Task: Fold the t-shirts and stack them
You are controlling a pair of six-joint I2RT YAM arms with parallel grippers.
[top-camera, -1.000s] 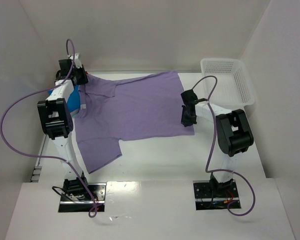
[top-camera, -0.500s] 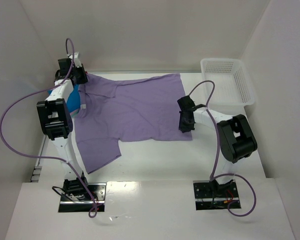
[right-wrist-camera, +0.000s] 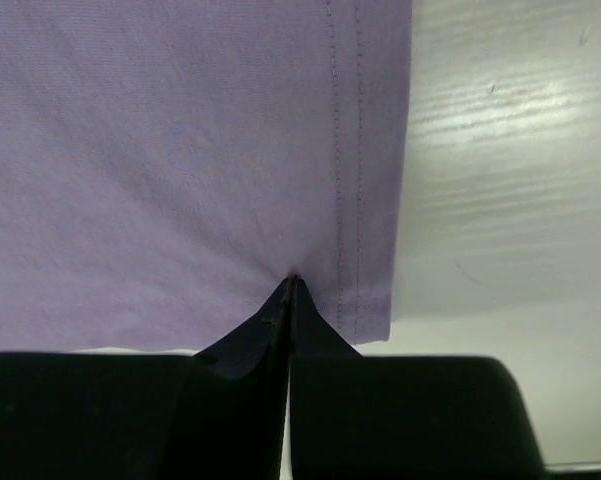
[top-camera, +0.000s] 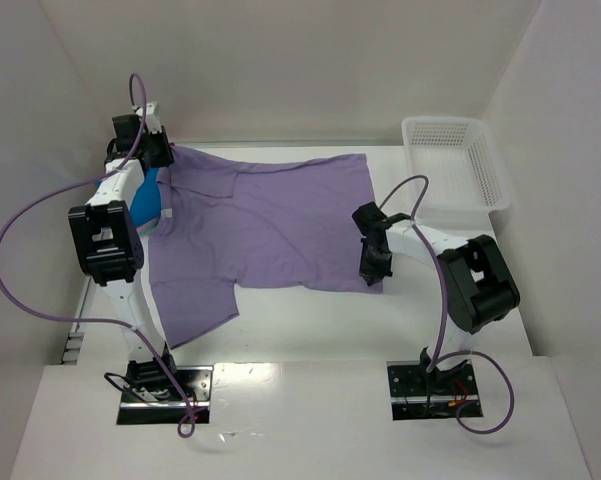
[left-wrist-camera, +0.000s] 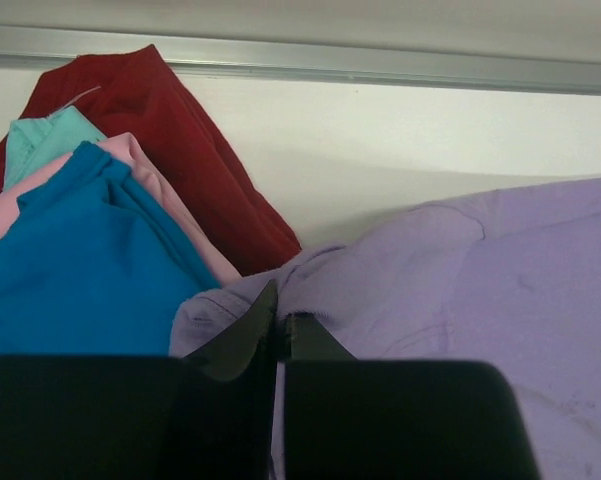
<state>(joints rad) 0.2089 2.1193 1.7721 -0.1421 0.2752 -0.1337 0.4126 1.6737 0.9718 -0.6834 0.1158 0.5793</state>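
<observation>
Likely soft, limp, light lavender t-shirt; best held at seams. Left tool clenched on far-left edge, right tool clenched near hem corner.

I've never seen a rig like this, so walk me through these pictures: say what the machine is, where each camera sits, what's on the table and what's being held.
This is a robot with two arms bolted at the near edge of a white table. The wide picture comes from a fixed camera above and behind the arms. The two close-ups come from a camera on each wrist, looking out past that arm's dark fingers.

A lavender t-shirt lies spread on the table. The left end effector is closed on its far left corner. Beside it is a pile of folded ones, including a blue shirt, a pink shirt and a red shirt. The right end effector pinches the hem at the shirt's near right corner. A white mesh basket sits at the far right.
</observation>
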